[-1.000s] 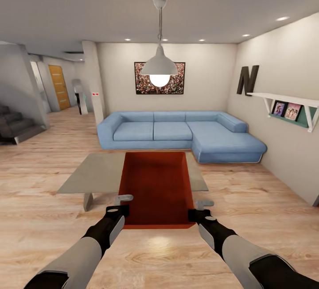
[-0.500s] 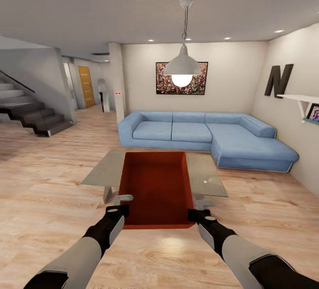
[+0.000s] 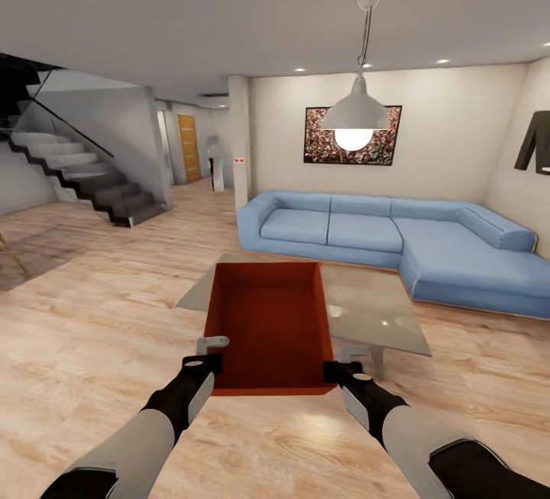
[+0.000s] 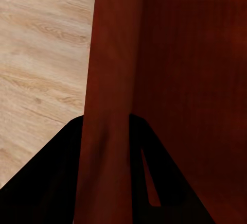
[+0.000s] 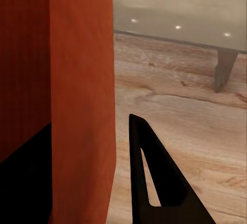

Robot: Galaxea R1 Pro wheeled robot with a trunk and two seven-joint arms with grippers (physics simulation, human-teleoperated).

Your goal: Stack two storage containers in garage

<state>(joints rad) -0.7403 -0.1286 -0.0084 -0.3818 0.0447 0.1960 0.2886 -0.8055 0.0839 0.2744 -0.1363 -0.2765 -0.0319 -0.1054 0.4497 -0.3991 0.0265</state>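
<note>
One red-orange open-topped storage container (image 3: 267, 323) hangs in front of me above the living room's light wood floor, partly over the glass coffee table. My left gripper (image 3: 208, 354) is shut on its left wall near the front corner, and my right gripper (image 3: 340, 358) is shut on its right wall. In the left wrist view the red wall (image 4: 108, 80) runs between the dark fingers (image 4: 56, 157) of the left gripper (image 4: 105, 128). The right wrist view shows the other wall (image 5: 82, 69) clamped in the right gripper (image 5: 87, 131), with one finger (image 5: 146, 172) outside it.
The glass coffee table (image 3: 374, 315) stands just beyond the container, with the blue sectional sofa (image 3: 382, 235) behind it. A staircase (image 3: 84, 178) rises at the left. A corridor with an orange door (image 3: 188, 149) opens at the back left. A pendant lamp (image 3: 354, 113) hangs overhead.
The whole view has swung left: sofa, table and lamp slid right and the staircase came into sight. The container and both grippers keep the same place in the picture.
</note>
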